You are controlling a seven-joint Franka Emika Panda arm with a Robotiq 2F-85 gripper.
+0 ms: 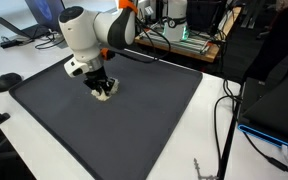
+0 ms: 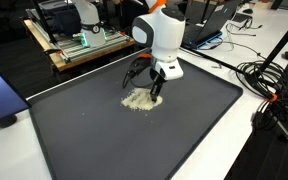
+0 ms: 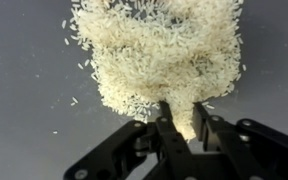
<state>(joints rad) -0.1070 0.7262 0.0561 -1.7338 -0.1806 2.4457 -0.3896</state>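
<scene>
One gripper (image 3: 181, 110) in one rice pile (image 3: 154, 55), well inside the mat (image 1: 164, 120) edges.
Jaws nearly together, pinching loose white grains; mat dark, flat, matte.

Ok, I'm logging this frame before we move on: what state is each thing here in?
rice pile: loose heap on the mat, stray grains scattered round its edge.
end effector: tips down in the edge of the pile, fingers narrowly apart with grains between them; whether it grips any is unclear.
mat: lying flat on the white table.
</scene>
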